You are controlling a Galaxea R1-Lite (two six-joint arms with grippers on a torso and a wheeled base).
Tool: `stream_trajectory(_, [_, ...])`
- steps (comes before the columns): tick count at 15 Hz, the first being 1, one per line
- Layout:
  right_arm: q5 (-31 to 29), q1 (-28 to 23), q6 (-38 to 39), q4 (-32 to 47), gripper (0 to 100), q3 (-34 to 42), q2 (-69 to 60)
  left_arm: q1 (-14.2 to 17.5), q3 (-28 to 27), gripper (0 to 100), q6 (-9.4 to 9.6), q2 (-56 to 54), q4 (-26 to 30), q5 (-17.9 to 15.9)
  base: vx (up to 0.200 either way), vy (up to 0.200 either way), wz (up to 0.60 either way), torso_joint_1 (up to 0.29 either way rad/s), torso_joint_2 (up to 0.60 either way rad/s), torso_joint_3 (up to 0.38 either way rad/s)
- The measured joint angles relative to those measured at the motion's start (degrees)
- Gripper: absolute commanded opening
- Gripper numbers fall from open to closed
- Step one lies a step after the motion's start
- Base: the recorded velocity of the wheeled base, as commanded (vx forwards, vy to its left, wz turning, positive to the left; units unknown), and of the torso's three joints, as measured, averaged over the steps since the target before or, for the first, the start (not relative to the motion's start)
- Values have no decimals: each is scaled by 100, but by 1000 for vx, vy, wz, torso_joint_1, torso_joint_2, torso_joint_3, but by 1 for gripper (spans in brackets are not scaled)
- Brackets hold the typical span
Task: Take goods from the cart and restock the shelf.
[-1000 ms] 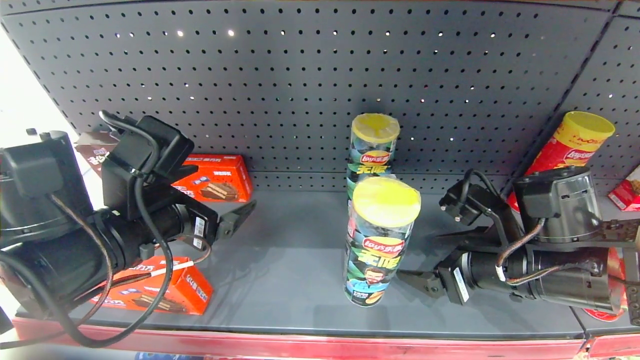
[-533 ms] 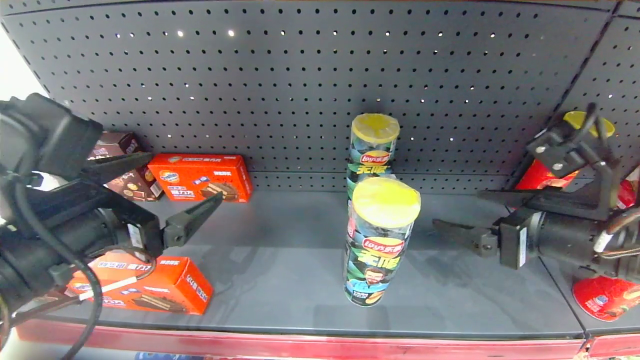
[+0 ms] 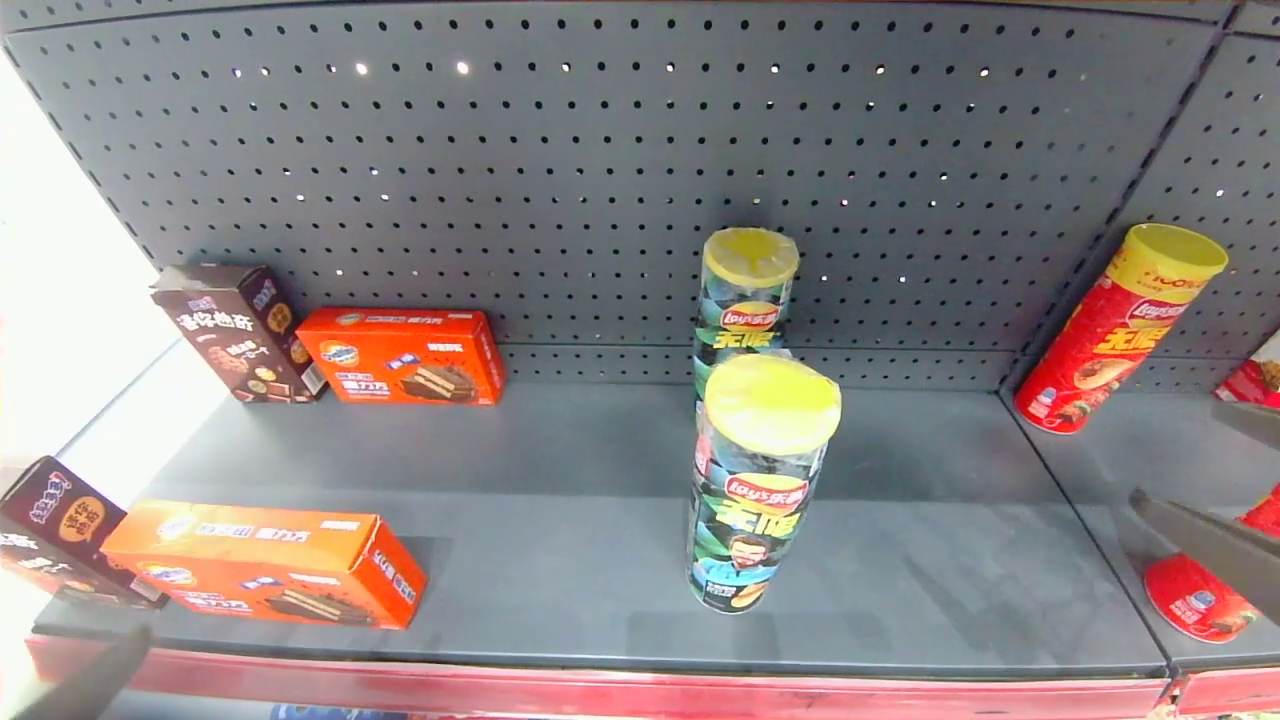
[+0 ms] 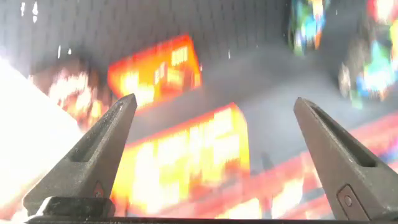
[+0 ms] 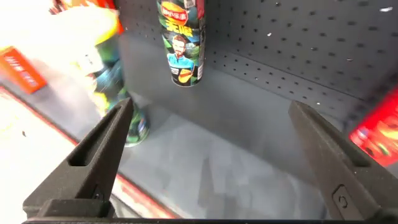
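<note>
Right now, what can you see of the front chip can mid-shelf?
The front can is a tall tube standing upright on the grey shelf, nearer its front edge. Its yellow lid is on; the wrap is green and black with a red-and-yellow logo and a printed figure low down. A matching rear can stands just behind; whether they touch is unclear. Nothing grips it.
</note>
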Motion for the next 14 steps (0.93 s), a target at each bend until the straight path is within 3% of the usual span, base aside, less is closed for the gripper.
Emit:
stream_trajectory(2, [-1,-20,-2,150,100,566,-767,76,207,100,18,-1085,1052,24,0,0,0,0,0,0])
stream_trajectory(4, [-1,-33,-2,391,100,1164,-1453,271,621,100,76,-1941,1598,27,0,0,0,0,0,0])
stream_trajectory(9, [10,-41,-24,708,100,2410,-2559,522,1627,100,123,-2916,1702,-48,0,0,0,0,0,0])
stream_trajectory(11, [-184,-122,-29,1702,100,2688,-2876,596,1726,100,112,-2999,1698,-50,0,0,0,0,0,0])
stream_trajectory(14, [-402,-783,20,2230,100,2639,-3044,950,1757,100,93,-2844,1693,-52,0,0,0,0,0,0])
